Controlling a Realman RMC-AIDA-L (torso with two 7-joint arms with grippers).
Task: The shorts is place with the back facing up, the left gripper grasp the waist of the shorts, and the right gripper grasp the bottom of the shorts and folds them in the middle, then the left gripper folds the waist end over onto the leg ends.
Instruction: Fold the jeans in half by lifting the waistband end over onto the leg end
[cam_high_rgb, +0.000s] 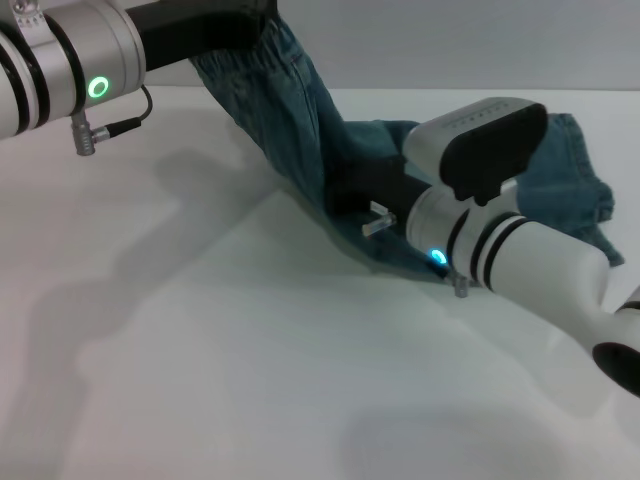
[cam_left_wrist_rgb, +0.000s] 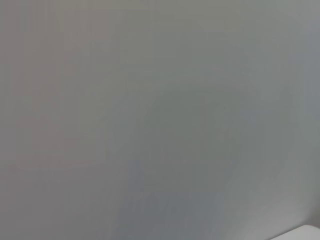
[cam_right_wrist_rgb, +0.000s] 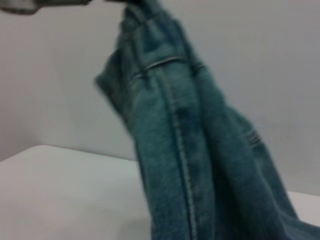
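Observation:
The shorts (cam_high_rgb: 300, 130) are faded blue denim, stretched in a slanting sheet from upper left down to the middle of the table. My left gripper (cam_high_rgb: 262, 22) is raised at the top of the head view, shut on the ruffled waist (cam_high_rgb: 268, 55). My right gripper (cam_high_rgb: 377, 222) sits low over the table, shut on the denim at the lower end of the sheet. The far part of the shorts (cam_high_rgb: 572, 170) lies bunched behind the right arm. The right wrist view shows the shorts (cam_right_wrist_rgb: 190, 150) hanging in folds with a stitched seam. The leg hems are hidden.
The white table (cam_high_rgb: 250, 350) spreads wide in front of and to the left of the shorts. A pale wall stands behind it. The left wrist view holds only grey wall and a corner of the table (cam_left_wrist_rgb: 310, 233).

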